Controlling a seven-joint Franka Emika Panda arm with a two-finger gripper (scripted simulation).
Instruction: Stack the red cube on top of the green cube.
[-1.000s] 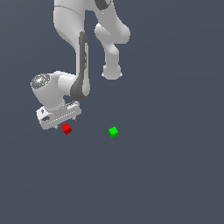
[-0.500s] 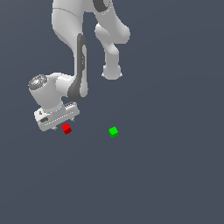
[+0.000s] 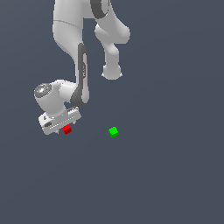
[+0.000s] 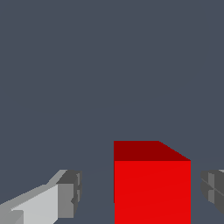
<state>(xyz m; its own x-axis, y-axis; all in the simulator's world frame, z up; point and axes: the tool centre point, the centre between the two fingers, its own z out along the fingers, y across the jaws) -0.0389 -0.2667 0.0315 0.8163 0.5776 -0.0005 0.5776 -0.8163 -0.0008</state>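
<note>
A white robot arm bends down over a plain dark grey-blue counter [image 3: 175, 175]. Its gripper [image 3: 65, 130] sits low at the exterior view's left, right over the red cube [image 3: 67, 129]. In the wrist view the red cube [image 4: 152, 183] lies between the 2 fingers [image 4: 70, 194], jaws parted with a gap showing on each side. The green cube [image 3: 113, 131] rests alone near the exterior view's middle, well apart, with bare counter all around it.

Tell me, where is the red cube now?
In the exterior view the red cube sits directly under the hand, to the left of the green cube; the wrist view shows it between the open fingers.
</note>
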